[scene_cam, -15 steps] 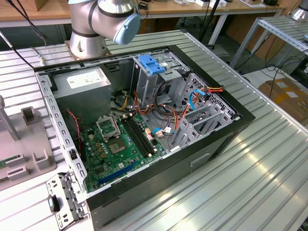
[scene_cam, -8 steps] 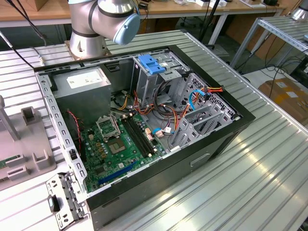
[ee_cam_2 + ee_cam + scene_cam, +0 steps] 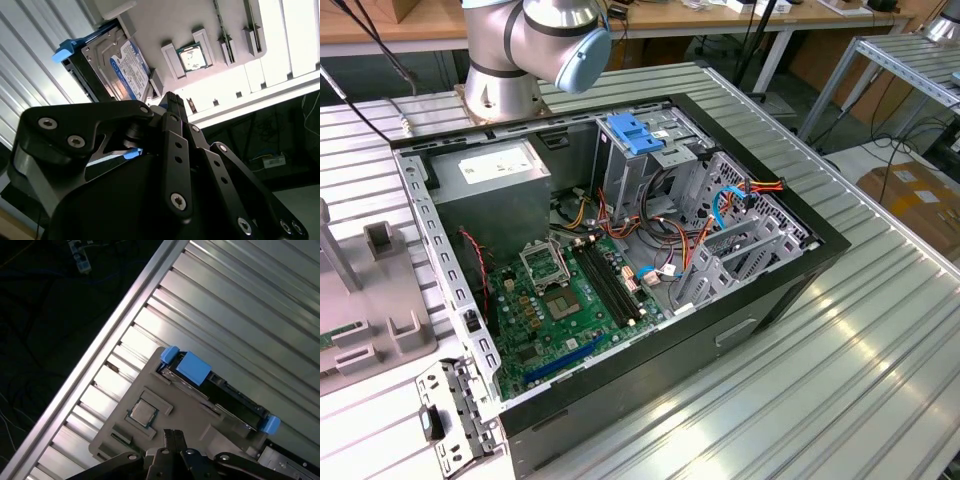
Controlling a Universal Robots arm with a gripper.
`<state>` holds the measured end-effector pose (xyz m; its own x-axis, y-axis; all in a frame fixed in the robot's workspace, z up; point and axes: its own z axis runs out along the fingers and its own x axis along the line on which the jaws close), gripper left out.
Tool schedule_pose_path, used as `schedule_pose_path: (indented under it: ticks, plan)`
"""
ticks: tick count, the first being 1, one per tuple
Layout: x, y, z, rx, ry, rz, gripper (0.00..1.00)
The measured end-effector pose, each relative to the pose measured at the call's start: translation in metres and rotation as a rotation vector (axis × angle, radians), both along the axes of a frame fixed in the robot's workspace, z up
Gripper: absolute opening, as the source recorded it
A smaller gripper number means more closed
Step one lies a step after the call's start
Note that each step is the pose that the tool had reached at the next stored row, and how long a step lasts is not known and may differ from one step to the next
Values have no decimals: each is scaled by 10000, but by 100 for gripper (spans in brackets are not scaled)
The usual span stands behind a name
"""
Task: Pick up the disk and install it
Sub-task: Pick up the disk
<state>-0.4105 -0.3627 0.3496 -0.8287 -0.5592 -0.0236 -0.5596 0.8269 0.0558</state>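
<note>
The disk [image 3: 127,67] is a grey drive with a white and blue label, framed by bright blue rails [image 3: 65,50]. It stands in a slot at one end of a grey fixture plate [image 3: 175,20]. In the first wrist view the disk [image 3: 220,390] shows edge-on between its two blue rail ends [image 3: 192,367]. My gripper [image 3: 172,97] hangs above the plate beside the disk, apart from it. Its black fingers meet at the tip, so the gripper [image 3: 173,432] is shut on nothing.
A processor chip [image 3: 142,413] sits in a pocket of the fixture plate [image 3: 185,415], which rests on a ribbed metal table [image 3: 240,300]. The open computer case [image 3: 760,300] holds a drive cage with a light-blue latch [image 3: 635,133], a power supply [image 3: 490,185] and a motherboard [image 3: 560,300].
</note>
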Motion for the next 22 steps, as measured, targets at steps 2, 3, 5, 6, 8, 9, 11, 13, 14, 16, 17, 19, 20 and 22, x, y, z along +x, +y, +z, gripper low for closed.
schedule_pose_path:
  ticks: [2,3,5,6,8,9,11,13,14,16,17,19,20,22]
  plan:
    - [0,0,0,0,0,187,11]
    - [0,0,0,0,0,272,11]
    - [0,0,0,0,-1,434,11]
    - [0,0,0,0,0,531,11]
    - [0,0,0,0,0,667,11]
    - [0,0,0,0,0,726,11]
    - [0,0,0,0,0,877,11]
    - [0,0,0,0,-1,1054,11]
    - [0,0,0,0,0,1116,11]
    - [0,0,0,0,0,1248,11]
    - [0,0,0,0,0,1311,11]
    - [0,0,0,0,-1,1463,11]
    - [0,0,0,0,0,1530,11]
    - [0,0,0,0,0,1685,11]
